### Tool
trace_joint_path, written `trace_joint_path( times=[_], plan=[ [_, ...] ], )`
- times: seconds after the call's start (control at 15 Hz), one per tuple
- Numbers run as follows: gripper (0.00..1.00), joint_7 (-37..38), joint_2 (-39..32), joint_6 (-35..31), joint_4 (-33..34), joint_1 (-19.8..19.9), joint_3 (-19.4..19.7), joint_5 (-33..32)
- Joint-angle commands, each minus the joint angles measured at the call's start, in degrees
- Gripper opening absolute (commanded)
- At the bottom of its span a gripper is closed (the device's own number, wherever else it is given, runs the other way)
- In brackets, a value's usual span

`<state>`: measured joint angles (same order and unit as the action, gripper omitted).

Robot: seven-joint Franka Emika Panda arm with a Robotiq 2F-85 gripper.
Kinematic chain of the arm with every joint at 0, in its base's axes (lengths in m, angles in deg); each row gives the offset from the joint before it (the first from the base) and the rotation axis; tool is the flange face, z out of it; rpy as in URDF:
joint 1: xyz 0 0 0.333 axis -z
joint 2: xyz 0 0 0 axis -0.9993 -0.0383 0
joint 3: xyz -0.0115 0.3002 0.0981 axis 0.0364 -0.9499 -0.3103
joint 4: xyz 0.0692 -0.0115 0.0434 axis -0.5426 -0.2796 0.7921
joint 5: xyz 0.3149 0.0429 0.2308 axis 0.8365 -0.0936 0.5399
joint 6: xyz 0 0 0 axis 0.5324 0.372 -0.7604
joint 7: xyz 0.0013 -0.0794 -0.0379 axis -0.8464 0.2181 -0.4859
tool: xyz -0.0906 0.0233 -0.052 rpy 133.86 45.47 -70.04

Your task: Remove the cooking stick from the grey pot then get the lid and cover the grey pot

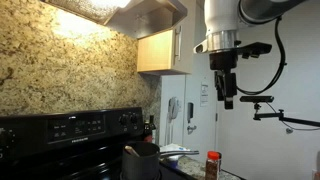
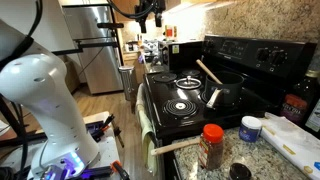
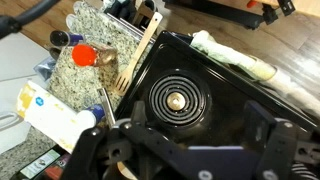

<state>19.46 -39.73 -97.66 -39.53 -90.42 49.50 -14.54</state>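
Note:
The grey pot (image 2: pixel 228 92) stands on a back burner of the black stove, and it also shows in an exterior view (image 1: pixel 141 164). The pale cooking stick (image 2: pixel 208 72) leans out of the pot; only its tip (image 1: pixel 128 151) shows from the opposite side. My gripper (image 1: pixel 226 96) hangs high above the stove, open and empty, far from the pot. It also shows at the top of an exterior view (image 2: pixel 150 14). In the wrist view my open jaws (image 3: pixel 195 140) look down over a front coil burner (image 3: pixel 178 98). I cannot make out the lid.
A red-capped bottle (image 2: pixel 211 146) (image 3: pixel 82 54) stands on the granite counter beside the stove. A wooden slotted spatula (image 3: pixel 135 62) (image 2: pixel 180 147) lies along the counter edge. A pale towel (image 3: pixel 236 58) hangs at the stove front. A white tub (image 2: pixel 250 128) stands nearby.

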Motion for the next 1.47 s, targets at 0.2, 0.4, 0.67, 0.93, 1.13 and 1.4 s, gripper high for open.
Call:
trace_joint_path(
  times=[0.2, 0.4, 0.67, 0.93, 1.13, 1.4],
  plan=[
    [1.00, 4.3, -4.4, 1.7, 4.0, -0.4, 1.0, 2.0],
    [1.00, 10.3, -11.2, 1.7, 9.4, 0.0, 0.8, 5.8],
    [1.00, 22.8, -22.9, -0.4, 18.9, 0.5, -0.1, 9.9],
    [1.00, 33.8, -32.8, -4.8, 26.9, 0.5, 1.1, 10.7],
    [1.00, 33.5, -32.9, -6.1, 26.1, -0.5, 2.1, 9.9],
    [1.00, 33.7, -34.5, -6.2, 27.1, -0.7, 2.5, 10.0]
  ],
)
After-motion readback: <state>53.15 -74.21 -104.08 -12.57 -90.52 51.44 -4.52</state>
